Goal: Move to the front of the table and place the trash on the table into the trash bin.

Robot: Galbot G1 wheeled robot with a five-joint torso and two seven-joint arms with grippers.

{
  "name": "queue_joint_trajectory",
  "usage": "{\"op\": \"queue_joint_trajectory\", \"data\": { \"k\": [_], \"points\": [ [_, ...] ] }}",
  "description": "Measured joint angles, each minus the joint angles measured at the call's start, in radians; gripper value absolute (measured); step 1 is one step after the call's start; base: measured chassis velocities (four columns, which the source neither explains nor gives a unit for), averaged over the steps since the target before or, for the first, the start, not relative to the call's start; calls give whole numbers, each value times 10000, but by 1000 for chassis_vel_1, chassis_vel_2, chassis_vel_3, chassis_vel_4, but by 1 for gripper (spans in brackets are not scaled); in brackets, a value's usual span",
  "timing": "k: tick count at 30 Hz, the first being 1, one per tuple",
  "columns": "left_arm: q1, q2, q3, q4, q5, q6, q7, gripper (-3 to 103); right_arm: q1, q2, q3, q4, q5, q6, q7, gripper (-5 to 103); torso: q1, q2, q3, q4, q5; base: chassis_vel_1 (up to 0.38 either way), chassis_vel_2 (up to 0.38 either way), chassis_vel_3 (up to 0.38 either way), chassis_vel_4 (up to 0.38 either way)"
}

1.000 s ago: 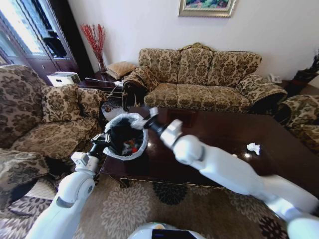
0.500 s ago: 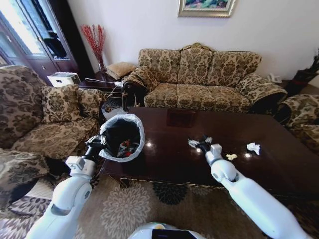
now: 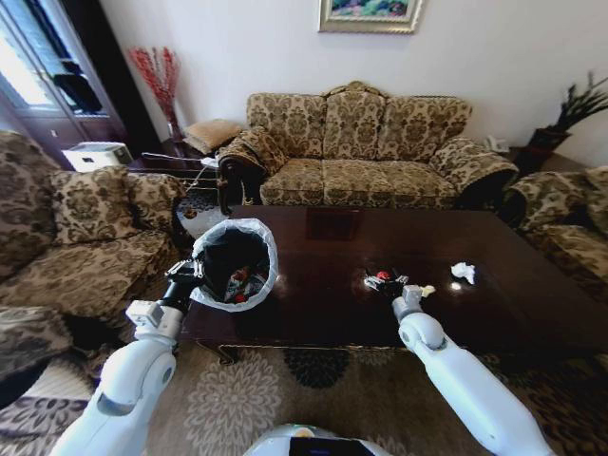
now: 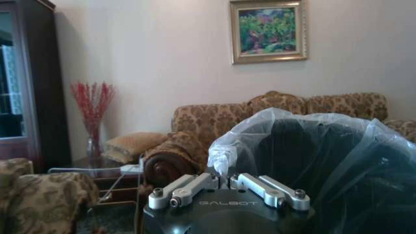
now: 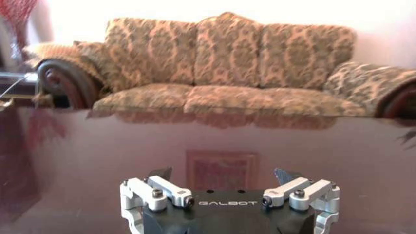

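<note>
The left hand [image 3: 182,275] pinches the liner rim of the round black bag-lined bin [image 3: 234,263]; the right hand [image 3: 388,281], spread, hovers over the glossy dark brown surface [image 3: 323,285].

Wide open dark counter [image 3: 313,285] between the trash bin [image 3: 235,263] and the right pincer [image 3: 391,283], nothing lying in that lane. The bin hangs at the counter's left edge, mouth tilted toward the counter, the left pincer [image 3: 186,275] clamped on its liner rim. Just past the right pincer's spread fingers lie a small red-and-dark scrap [image 3: 382,277] and a yellow scrap [image 3: 427,291]. A white paper wad [image 3: 463,272] lies farther right. Sofas ring the far side.
</note>
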Motion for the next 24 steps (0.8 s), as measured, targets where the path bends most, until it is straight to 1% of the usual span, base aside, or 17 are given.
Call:
{"op": "queue_joint_trajectory", "data": {
  "k": [3, 4, 8, 10, 13, 17, 21, 24],
  "points": [
    [27, -23, -6, 1, -11, -86, 5, 4, -819, 67, 637, 882, -448, -89, -206, 100, 0, 0, 0, -7, 0, -107, -115, -97, -109],
    [27, -23, -6, 1, -11, -86, 5, 4, -819, 67, 637, 882, -448, -89, -206, 100, 0, 0, 0, -7, 0, -133, -122, -104, -110],
    [-58, -21, 51, 51, -145, -151, -25, 4, -1467, 107, 1248, 1415, -975, -745, -411, 100, 0, 0, 0, -16, -1, -107, -115, -103, -104],
    [-64, -22, 60, 26, -176, -147, -41, 4, -1523, 127, 1339, 1448, -1017, -824, -450, 100, 0, 0, 0, -14, -1, -79, -92, -49, -26],
    [-3, -64, 60, -74, -205, -142, -60, 4, -1679, 192, 1553, 1542, -1166, -936, -578, 100, 0, 0, 0, 2, 1, -35, -23, -14, -8],
    [93, -122, 24, -120, -202, -164, -80, 4, -1752, 229, 1580, 1632, -1233, -987, -652, 100, 0, 0, 0, 6, -2, -15, -13, 27, 25],
    [230, -164, -5, -228, -201, -203, -107, 4, -1796, 273, 1483, 1766, -1344, -1016, -704, 100, -1, 0, 0, 0, -3, -60, -76, 71, 65],
    [298, -176, -14, -288, -198, -231, -121, 4, -1750, 296, 1201, 1794, -1479, -985, -692, 100, -1, 0, 0, -4, -3, -130, -135, 149, 129]
  ]
}}
